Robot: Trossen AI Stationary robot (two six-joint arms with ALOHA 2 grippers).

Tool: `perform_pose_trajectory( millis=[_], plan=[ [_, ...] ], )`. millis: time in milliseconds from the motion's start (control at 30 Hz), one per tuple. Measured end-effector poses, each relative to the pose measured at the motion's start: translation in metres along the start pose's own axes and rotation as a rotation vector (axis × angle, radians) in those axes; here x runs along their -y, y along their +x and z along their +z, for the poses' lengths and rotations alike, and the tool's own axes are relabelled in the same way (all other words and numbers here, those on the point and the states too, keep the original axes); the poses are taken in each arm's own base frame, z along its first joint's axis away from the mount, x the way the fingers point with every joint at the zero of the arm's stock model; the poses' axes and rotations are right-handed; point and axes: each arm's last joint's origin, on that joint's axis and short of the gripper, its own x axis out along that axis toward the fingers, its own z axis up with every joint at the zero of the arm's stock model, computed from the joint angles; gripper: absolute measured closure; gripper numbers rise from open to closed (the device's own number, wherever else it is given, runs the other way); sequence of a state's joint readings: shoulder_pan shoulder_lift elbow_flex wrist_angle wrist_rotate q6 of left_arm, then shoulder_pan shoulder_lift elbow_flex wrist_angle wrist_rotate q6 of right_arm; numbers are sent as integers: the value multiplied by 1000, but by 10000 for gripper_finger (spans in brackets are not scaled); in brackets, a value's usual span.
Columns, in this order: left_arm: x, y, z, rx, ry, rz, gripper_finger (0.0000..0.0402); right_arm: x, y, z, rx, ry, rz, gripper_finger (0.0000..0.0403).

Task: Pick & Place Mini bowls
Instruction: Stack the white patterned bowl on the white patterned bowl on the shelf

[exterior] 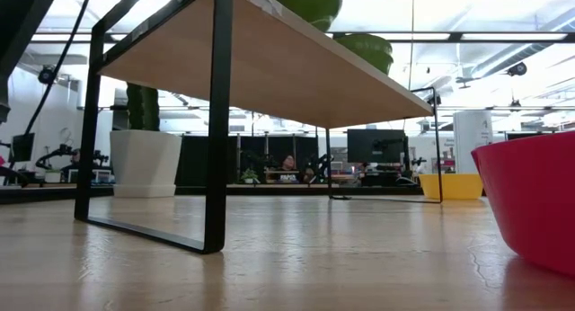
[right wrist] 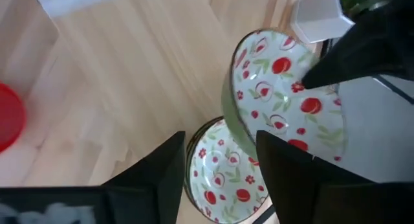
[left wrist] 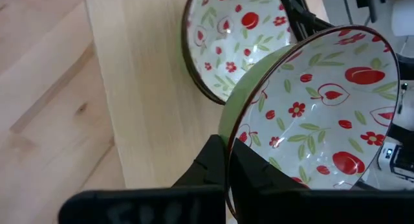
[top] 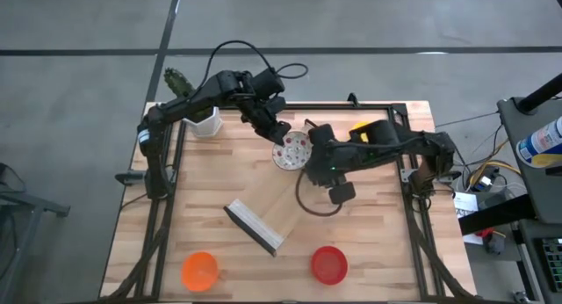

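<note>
- Bowls, glossy round floral ones: left tool [left wrist: 223,169] pinches the upper bowl's [left wrist: 323,107] green rim above the lower bowl [left wrist: 229,39].
- Right tool [right wrist: 220,166] about half open beside them, near the wooden surface's [top: 378,242] middle.

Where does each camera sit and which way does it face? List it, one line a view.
High view: overhead, looking straight down on the table; both arms show.
Low view: at tabletop height, level past the red bowl; no pincer visible.
Left wrist view: on the left arm, over the left pincer clamping a tilted patterned bowl.
Right wrist view: on the right arm, past the open right pincer.
Shared: both wrist views show that bowl and a second patterned bowl.
</note>
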State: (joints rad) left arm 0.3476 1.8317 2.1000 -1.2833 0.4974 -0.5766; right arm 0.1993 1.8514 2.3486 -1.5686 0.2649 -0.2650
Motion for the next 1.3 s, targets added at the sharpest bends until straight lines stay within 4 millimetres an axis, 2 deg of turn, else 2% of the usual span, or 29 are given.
perform_pose_trajectory(
  millis=[433,833,1033,1300],
  plan=[
    [12,3,-7,-5,35,-1,401,1,7,4,-17,-75,-48,238],
    [17,0,-10,0,51,-5,401,-4,32,12,-84,-134,-24,259],
    [17,0,-9,6,54,2,401,-4,33,12,-84,-143,-24,297],
    [18,0,-8,22,62,-7,401,-5,34,13,-77,-162,5,377]
  ],
)
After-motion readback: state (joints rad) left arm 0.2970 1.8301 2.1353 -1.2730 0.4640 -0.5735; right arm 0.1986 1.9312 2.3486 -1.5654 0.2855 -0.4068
